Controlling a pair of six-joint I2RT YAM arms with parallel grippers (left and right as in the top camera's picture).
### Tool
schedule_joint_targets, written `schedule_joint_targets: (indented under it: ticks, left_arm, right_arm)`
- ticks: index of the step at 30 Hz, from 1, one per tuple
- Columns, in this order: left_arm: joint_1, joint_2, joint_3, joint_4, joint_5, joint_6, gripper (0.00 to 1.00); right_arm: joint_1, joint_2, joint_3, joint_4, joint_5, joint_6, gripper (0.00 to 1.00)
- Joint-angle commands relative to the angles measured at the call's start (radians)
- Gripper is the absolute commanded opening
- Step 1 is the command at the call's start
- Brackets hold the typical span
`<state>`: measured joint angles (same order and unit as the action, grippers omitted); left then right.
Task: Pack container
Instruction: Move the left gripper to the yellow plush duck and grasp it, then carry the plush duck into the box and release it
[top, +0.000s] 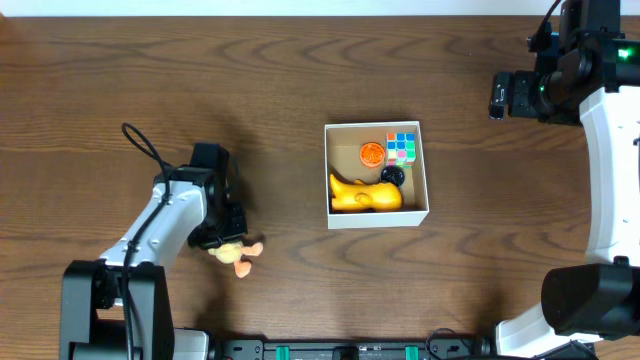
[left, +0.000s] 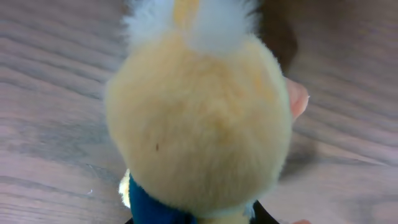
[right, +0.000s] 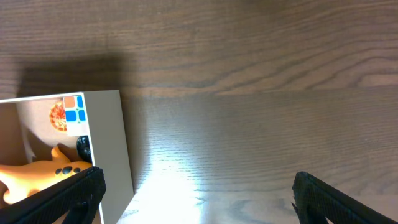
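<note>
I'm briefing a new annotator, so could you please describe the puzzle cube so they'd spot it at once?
Find the white box near the middle of the table. In the overhead view the cube sits in its top right corner, beside an orange disc and above a yellow toy. It alone is a block of small multicoloured squares.

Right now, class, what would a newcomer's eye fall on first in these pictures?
The fluffy yellow plush toy fills the left wrist view, held in the left gripper. Next comes the white-walled container mid-table, holding a yellow toy, a colourful puzzle cube and an orange disc. The right gripper hangs open, clear of the box.
</note>
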<state>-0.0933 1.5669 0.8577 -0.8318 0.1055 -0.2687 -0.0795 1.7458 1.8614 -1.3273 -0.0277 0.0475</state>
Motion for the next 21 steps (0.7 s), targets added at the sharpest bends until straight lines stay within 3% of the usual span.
schedule_joint_targets:
  ticks: [1,5,10,21]
  left_arm:
    - [-0.008,-0.01,0.137,-0.029,-0.003,0.026,0.06]
    - [-0.054,-0.013,0.346,-0.108,-0.004,0.119,0.06]
    - [-0.188,-0.013,0.575,-0.121,-0.009,0.33,0.06]
    - [-0.458,0.047,0.616,0.169,-0.016,0.784,0.06]
  right_arm:
    - [-0.005,0.001,-0.008,-0.001,-0.006,-0.012,0.99]
    - [-0.005,0.001,-0.008,-0.001,-0.006,-0.012,0.99]
    - [-0.005,0.001,-0.008,-0.001,-0.006,-0.012,0.99]
    - [-0.005,0.001,-0.008,-0.001,-0.006,-0.012,0.99]
